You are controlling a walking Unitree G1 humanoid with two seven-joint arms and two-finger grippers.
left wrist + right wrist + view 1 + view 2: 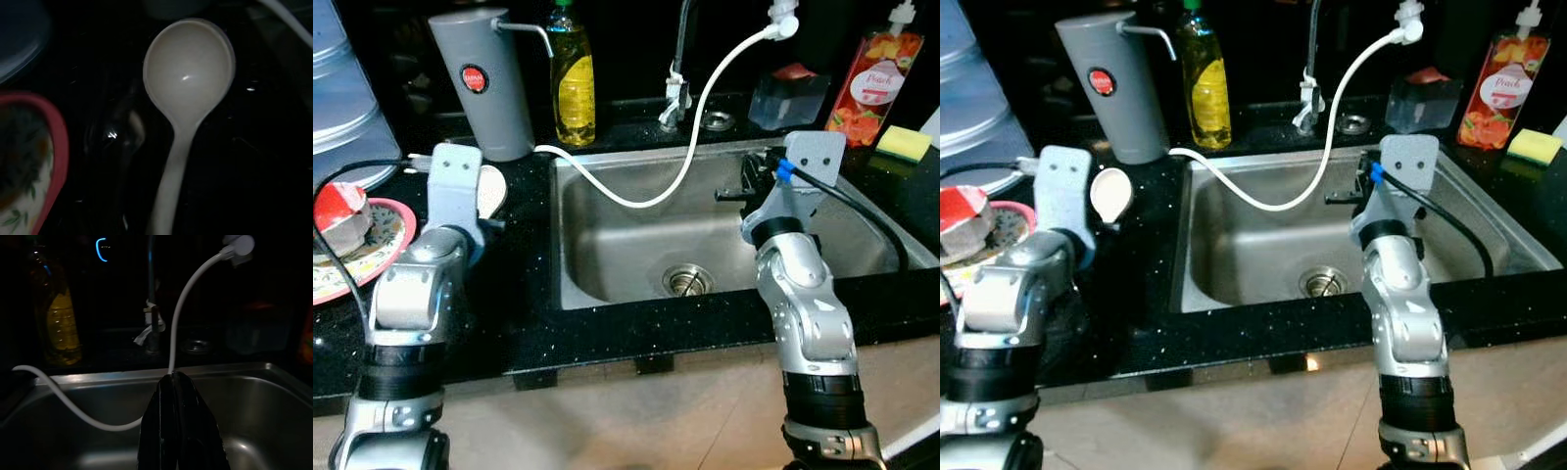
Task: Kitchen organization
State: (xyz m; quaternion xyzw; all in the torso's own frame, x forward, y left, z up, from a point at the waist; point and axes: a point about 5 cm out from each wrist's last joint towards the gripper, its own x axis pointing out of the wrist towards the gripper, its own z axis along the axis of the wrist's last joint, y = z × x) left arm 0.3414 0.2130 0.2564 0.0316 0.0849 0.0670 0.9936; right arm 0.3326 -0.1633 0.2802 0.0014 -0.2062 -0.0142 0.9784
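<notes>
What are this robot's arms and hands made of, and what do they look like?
Both arms are jointed silver metal with black bands lower down. Each wrist carries a flat grey plate with two small holes. A black cable runs to each wrist; a blue fitting shows on the right. The right gripper has long glossy black fingers.

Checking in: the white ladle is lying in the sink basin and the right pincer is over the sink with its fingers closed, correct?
Not quite. The white ladle lies on the black countertop left of the sink, beside the red-rimmed plate, as the left wrist view shows. The right pincer is over the sink with its fingers closed.
</notes>
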